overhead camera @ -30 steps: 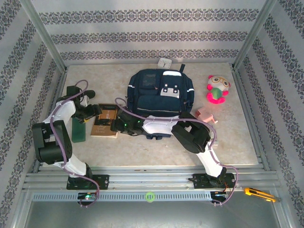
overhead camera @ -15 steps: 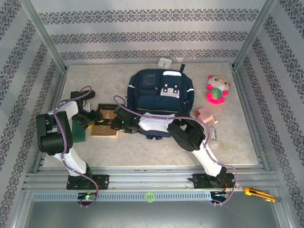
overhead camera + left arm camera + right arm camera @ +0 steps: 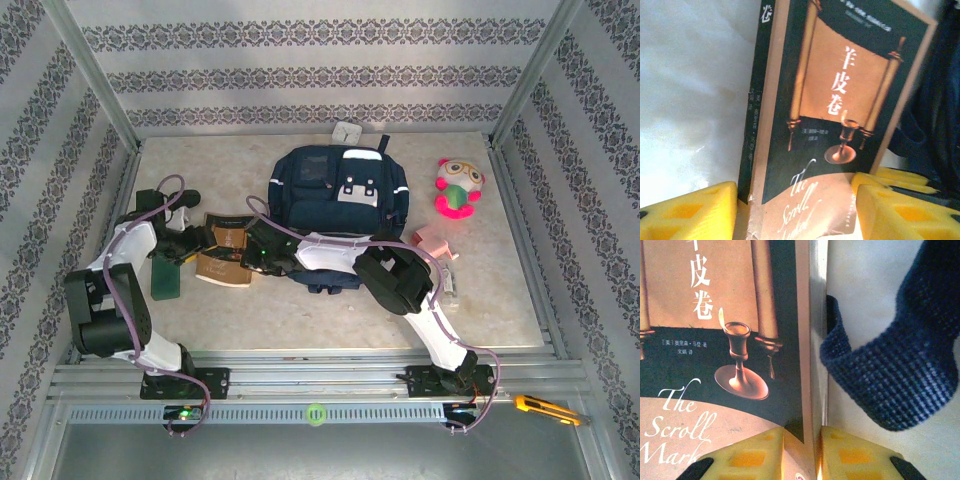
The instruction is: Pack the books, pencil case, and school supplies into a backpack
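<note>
Damask-striped wallpaper walls enclose a pale marbled table, brightly lit.

Brown book, tool flanking near end

From above, the right arm covers the near edge of the backpack and part of the pencil case, and the left arm hides the far end of the green book. The left wrist view cuts the brown book off at the bottom, and its small print is blurred. The right pincer perhaps pinches that book's edge, but we cannot tell.
</note>
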